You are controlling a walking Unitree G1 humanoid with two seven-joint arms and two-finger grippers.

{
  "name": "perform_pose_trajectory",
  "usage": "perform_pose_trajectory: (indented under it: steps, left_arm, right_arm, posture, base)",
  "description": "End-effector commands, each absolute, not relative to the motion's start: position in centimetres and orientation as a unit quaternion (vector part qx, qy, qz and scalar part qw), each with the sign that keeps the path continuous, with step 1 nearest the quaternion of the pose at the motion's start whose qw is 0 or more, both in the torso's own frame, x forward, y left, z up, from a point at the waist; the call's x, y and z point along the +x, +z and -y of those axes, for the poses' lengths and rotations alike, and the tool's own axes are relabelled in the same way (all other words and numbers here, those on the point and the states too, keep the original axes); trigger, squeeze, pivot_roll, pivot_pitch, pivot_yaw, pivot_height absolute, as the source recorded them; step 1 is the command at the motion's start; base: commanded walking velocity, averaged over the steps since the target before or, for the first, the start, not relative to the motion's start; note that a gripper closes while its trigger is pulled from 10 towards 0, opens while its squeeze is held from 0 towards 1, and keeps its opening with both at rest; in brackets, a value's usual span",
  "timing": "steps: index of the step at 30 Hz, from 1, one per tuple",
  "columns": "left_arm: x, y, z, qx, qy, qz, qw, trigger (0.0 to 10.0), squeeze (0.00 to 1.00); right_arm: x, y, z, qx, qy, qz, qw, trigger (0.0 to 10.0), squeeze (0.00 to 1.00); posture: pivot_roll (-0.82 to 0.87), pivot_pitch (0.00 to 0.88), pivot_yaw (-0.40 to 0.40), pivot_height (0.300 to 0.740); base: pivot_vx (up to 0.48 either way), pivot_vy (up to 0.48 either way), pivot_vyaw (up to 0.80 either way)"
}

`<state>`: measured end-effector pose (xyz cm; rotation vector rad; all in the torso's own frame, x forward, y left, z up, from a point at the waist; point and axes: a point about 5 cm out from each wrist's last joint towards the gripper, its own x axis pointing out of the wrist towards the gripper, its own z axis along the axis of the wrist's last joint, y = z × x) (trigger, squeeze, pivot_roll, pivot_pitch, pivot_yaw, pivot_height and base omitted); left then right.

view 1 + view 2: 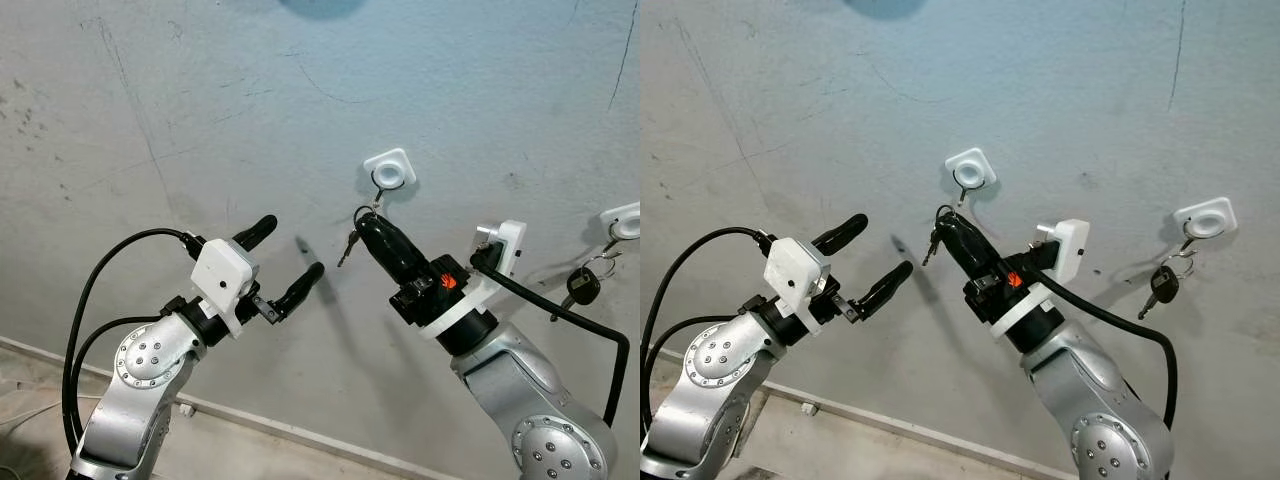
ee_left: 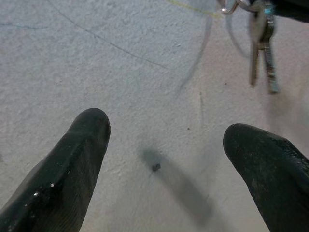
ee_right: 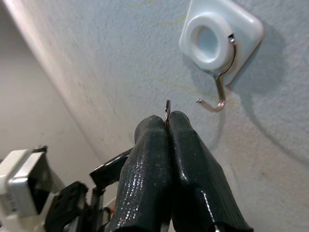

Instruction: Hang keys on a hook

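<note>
Steel ring (image 3: 167, 107), clamped edge-on in the right gripper (image 3: 168, 121), sits at seven o'clock of the hook (image 3: 218, 92) and may glance off its tip.

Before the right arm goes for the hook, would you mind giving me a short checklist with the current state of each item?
1. Right tool shut on the key ring: ok, the ring's edge pokes out between the closed fingertips.
2. Keys hanging free under the ring: ok.
3. Hook unoccupied, open end showing: ok.
4. Ring already over the hook: not ok, the ring sits short of the hook tip, with a gap between.
5. Left tool out of the way: ok, it is open and held off to the robot's left of the keys.
6. Neighbouring hook interfering: ok, it carries another key set, well to the right.
</note>
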<state>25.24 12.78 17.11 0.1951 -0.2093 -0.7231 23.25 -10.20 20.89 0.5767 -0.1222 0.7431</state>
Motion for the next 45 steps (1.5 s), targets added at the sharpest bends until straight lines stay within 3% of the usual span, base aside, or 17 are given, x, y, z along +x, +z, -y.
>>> perform_pose_trajectory:
  steps: [1, 10, 45]
  left_arm:
    - [25.0, 17.3, -13.2, 0.099, -0.343, 0.1, 0.929, 10.0, 0.0]
    - [24.2, 17.0, -14.6, 0.107, -0.317, 0.082, 0.939, 10.0, 0.0]
    - [24.0, 17.1, -14.6, 0.101, -0.319, 0.075, 0.939, 10.0, 0.0]
  right_arm:
    - [23.5, 21.2, 10.5, 0.282, 0.351, 0.068, 0.891, 10.0, 0.0]
    - [24.1, 21.1, 10.7, 0.287, 0.339, 0.07, 0.893, 10.0, 0.0]
    - [24.5, 18.2, 11.2, 0.368, 0.279, 0.037, 0.886, 10.0, 0.0]
  posture:
    - [0.16, 0.0, -0.001, 0.74]
    - [0.18, 0.0, -0.012, 0.74]
    - [0.19, 0.0, -0.006, 0.74]
  base:
    - [0.0, 0.0, 0.0]
    - [0.0, 0.0, 0.0]
    - [0.0, 0.0, 0.0]
